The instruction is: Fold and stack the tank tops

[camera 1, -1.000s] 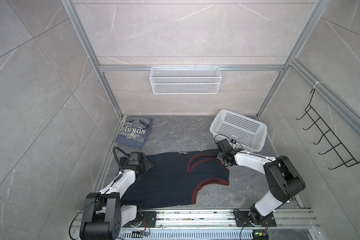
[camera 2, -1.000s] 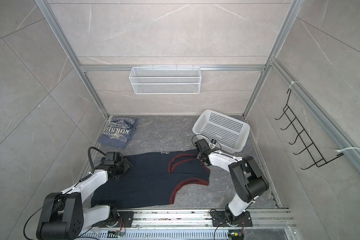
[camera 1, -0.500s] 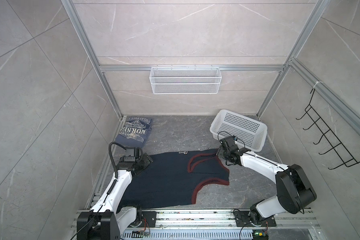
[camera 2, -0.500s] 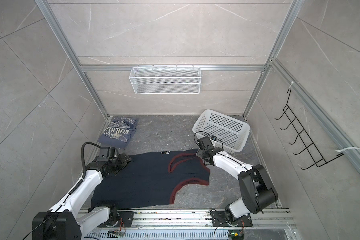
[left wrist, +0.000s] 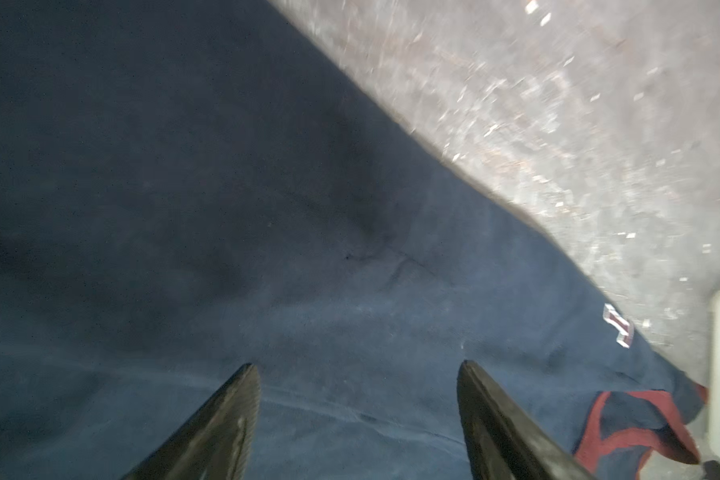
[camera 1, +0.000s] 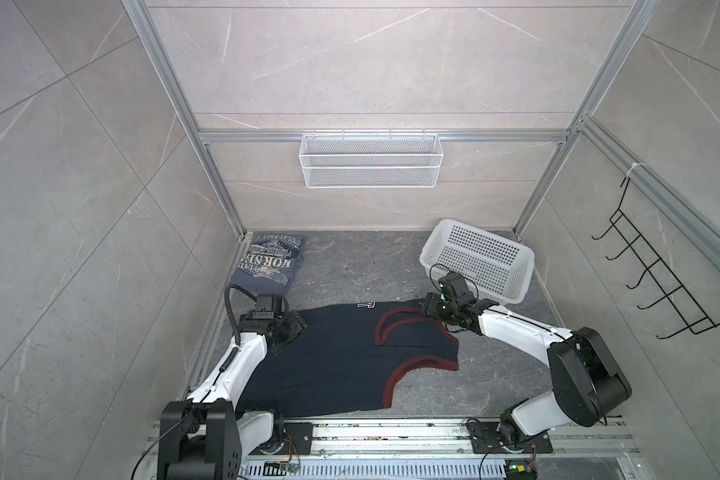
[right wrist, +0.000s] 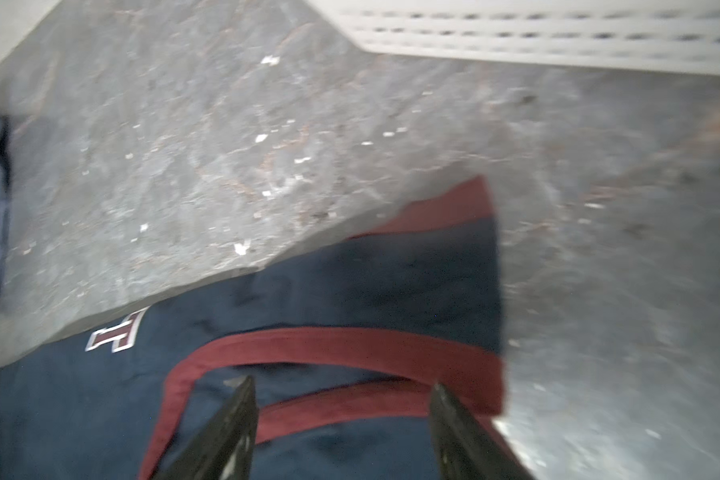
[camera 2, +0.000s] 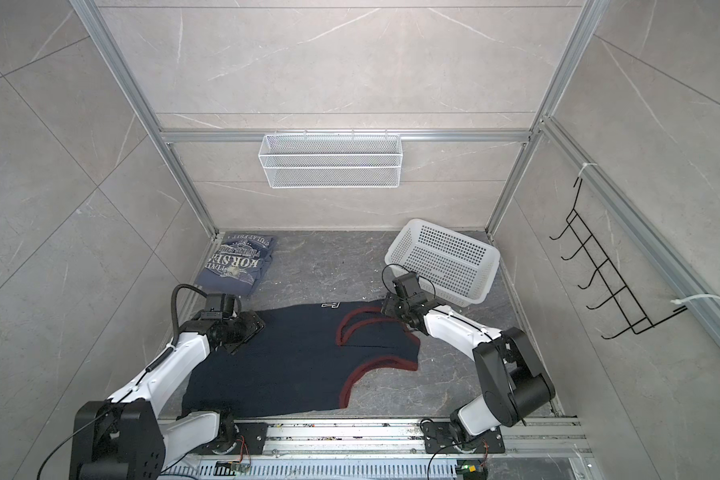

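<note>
Left wrist view: left claw (left wrist: 356, 365) gapes empty over navy tank top (left wrist: 225, 208); right wrist view: right claw (right wrist: 341, 384) likewise (over maroon trim (right wrist: 350, 345)).

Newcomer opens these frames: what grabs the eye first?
The dark navy tank top with maroon trim, spread flat mid-floor, dominates both top views. Both grippers are poised over it, jaws open: left gripper at its back-left corner, right gripper at the maroon straps. A folded slate-blue top lies back left, a white basket back right.
</note>
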